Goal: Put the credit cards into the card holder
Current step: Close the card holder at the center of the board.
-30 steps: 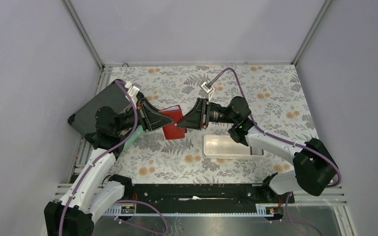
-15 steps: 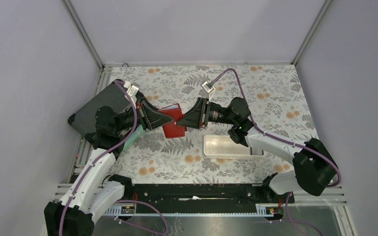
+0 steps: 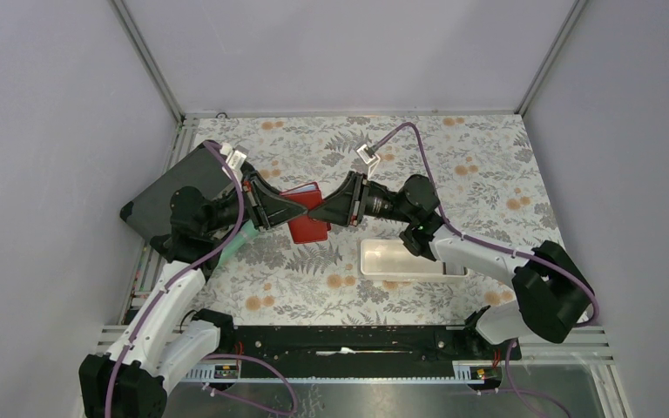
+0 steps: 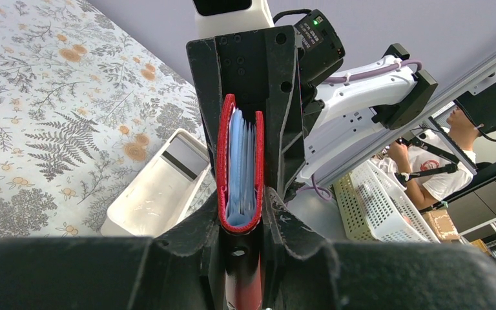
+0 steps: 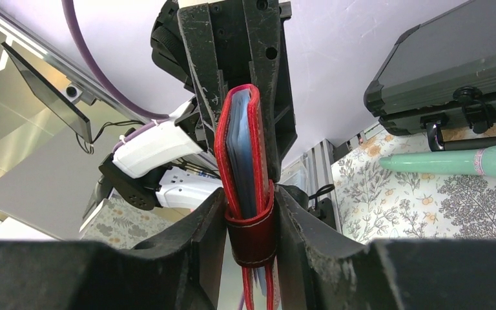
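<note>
Left claw (image 3: pixel 284 209) and right claw (image 3: pixel 315 214) each pinch the red card holder (image 3: pixel 305 223) from opposite sides, holding it over the middle of the counter (image 3: pixel 453 165), left of the white tray (image 3: pixel 409 259). Light blue plastic sleeves (image 4: pixel 239 161) sit between its folded leaves, edges showing.

**Card holder** (image 3: pixel 303 228): shifted a little away from the robot and slightly to the left. In the top view its near edge now lies farther back than a second ago.

**Right gripper** (image 3: pixel 315 212): moved left and back along with the card holder, staying clamped on its right side.

**Right arm** (image 3: pixel 418 198): elbow and forearm drawn left, following the gripper.
</note>
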Tool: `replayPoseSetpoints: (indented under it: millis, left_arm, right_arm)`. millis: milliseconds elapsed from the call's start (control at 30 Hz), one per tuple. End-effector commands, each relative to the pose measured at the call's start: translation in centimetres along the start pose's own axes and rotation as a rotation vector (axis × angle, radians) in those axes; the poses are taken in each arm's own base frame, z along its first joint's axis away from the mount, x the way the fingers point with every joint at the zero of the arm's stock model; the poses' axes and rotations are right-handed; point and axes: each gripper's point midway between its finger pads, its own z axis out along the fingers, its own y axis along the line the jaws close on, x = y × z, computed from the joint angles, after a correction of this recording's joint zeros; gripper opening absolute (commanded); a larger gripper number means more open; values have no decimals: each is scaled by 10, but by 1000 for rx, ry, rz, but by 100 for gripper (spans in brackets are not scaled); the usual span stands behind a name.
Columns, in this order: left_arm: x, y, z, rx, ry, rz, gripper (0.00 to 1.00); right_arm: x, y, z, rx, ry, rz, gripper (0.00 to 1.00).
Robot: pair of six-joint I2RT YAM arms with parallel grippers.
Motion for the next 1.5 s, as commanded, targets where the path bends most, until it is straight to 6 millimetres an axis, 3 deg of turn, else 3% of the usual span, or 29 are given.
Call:
replayPoseSetpoints:
  millis: [0, 267, 633, 667, 767, 800, 933, 1133, 1467]
  left_arm:
    - [1, 8, 2, -20, -4, 6, 0]
    - [1, 10, 2, -24, -4, 0, 0]
    - [2, 19, 2, -65, -8, -14, 0]
    - [2, 20, 2, -71, -6, -10, 10]
    - [2, 19, 2, -73, -3, -6, 57]
    - [2, 19, 2, -74, -5, -6, 67]
    - [0, 18, 0, -88, -12, 16, 87]
    - [-6, 5, -4, -50, -46, 63, 98]
    - [-14, 10, -10, -82, -88, 75, 92]
  right_arm:
    - [-22, 49, 9, -166, -82, -119, 38]
    - [-21, 48, 12, -171, -85, -116, 37]
    - [-23, 55, 12, -180, -104, -127, 23]
    - [-24, 56, 12, -177, -108, -126, 18]
    - [-27, 55, 10, -160, -124, -126, 3]
    - [-28, 56, 9, -154, -129, -128, 1]
    - [-29, 55, 4, -122, -141, -138, 0]
    - [-32, 55, -4, -81, -162, -166, 0]
    - [-35, 57, -17, -58, -160, -196, 0]
